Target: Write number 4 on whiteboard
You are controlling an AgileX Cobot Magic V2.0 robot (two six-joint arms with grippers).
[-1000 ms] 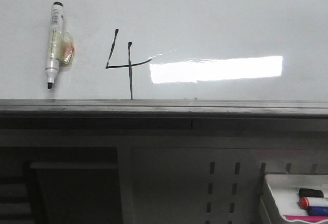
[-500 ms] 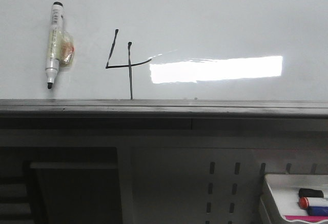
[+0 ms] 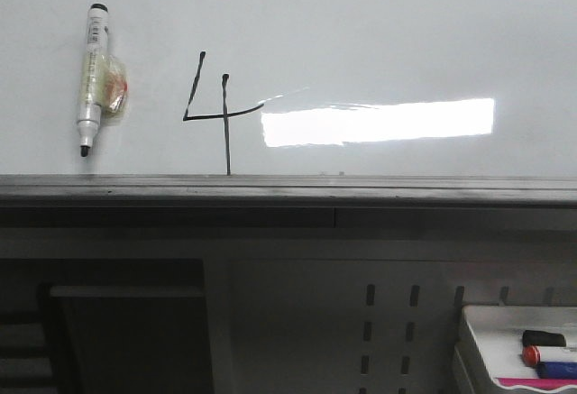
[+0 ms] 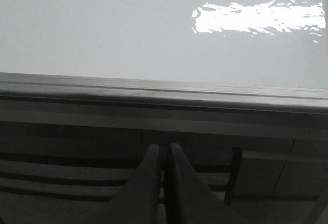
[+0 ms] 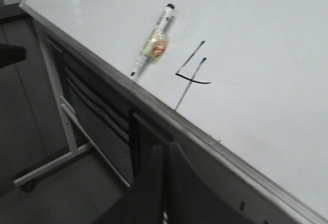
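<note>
A finished number 4 (image 3: 212, 110) is seen on the whiteboard (image 3: 379, 24), drawn in thin black line just left of the bright glare: slanted left stroke, horizontal bar, and a long vertical stroke carried down to the grey edge rail (image 3: 288, 188). The figure is judged complete, so the writing step looks done.

The marker (image 3: 92, 77) is found lying on the board itself, left of the digit and apart from it, cap end up, tip pointing at the rail. A small yellowish-orange piece is seen at its barrel; it is probably there so the pen can cling to the board, though that cannot be confirmed. The marker is gripped by neither tool.

The left tool (image 4: 163, 155) is shown with its fingers pressed together and nothing between them, held below the rail and off the writing surface. The right tool (image 5: 165, 155) is likewise closed on nothing, kept low and clear of the rail, with marker and digit visible beyond it. Both are judged to be parked away from the fresh ink, so that smudging is avoided.

At the lower right, a white tray (image 3: 482, 340) of spare markers (image 3: 548, 349) is left untouched.
</note>
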